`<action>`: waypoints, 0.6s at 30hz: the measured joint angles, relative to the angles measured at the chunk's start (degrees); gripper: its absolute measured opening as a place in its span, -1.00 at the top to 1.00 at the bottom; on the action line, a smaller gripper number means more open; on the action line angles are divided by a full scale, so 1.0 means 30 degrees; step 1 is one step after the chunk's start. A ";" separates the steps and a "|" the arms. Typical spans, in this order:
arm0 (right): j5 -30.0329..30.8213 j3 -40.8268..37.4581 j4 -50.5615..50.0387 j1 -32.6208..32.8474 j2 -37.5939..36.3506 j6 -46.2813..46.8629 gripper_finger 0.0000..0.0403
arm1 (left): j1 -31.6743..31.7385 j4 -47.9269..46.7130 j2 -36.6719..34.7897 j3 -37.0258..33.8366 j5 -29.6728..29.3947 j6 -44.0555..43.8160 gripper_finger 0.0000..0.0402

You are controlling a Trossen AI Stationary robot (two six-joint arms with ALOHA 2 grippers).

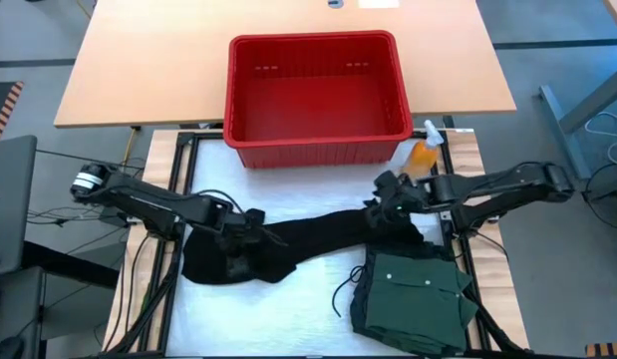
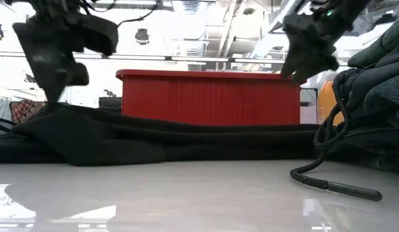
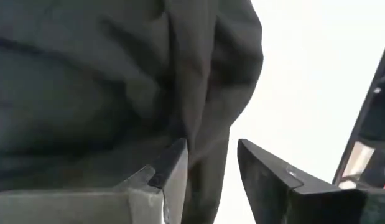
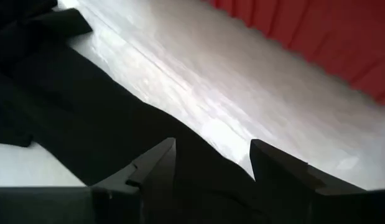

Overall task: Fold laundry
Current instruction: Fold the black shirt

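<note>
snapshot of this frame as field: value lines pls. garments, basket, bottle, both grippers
black garment: stretched in a long band across the white table top, between the two grippers
green buttoned shirt: folded, on the stack at the table's right side
red basket: empty, behind the black garment
orange spray bottle: upright, by the basket's right corner
left gripper: open, at the garment's left end, fabric between its fingers
right gripper: open, just above the garment's right end
</note>
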 joint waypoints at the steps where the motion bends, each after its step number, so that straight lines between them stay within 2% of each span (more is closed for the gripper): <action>1: -0.0015 0.0000 0.0343 0.0000 0.0519 0.0000 -0.16 | 0.0013 -0.0372 -0.0403 0.0000 -0.0101 0.0161 0.35; 3: -0.0227 -0.0007 0.0930 0.0007 0.1544 -0.0029 -0.15 | 0.0100 -0.0979 -0.1252 0.0007 -0.1262 0.0393 0.35; 6: -0.1213 -0.0007 0.1928 0.0007 0.2877 -0.0409 -0.15 | 0.0655 -0.1251 -0.2489 0.0016 -0.4155 0.1072 0.35; 10: -0.2685 -0.0007 0.3409 0.0007 0.4192 -0.0915 -0.15 | 0.2569 -0.0695 -0.3225 0.0036 -0.6930 0.1746 0.35; 15: -0.3845 -0.0007 0.4561 0.0007 0.4888 -0.0952 -0.15 | 0.5603 0.0115 -0.1597 0.0036 -0.4556 0.4650 0.35; 18: -0.4126 -0.0007 0.4558 0.0042 0.4859 -0.0838 -0.15 | 0.6462 0.0306 -0.0281 0.0036 -0.4139 0.8328 0.35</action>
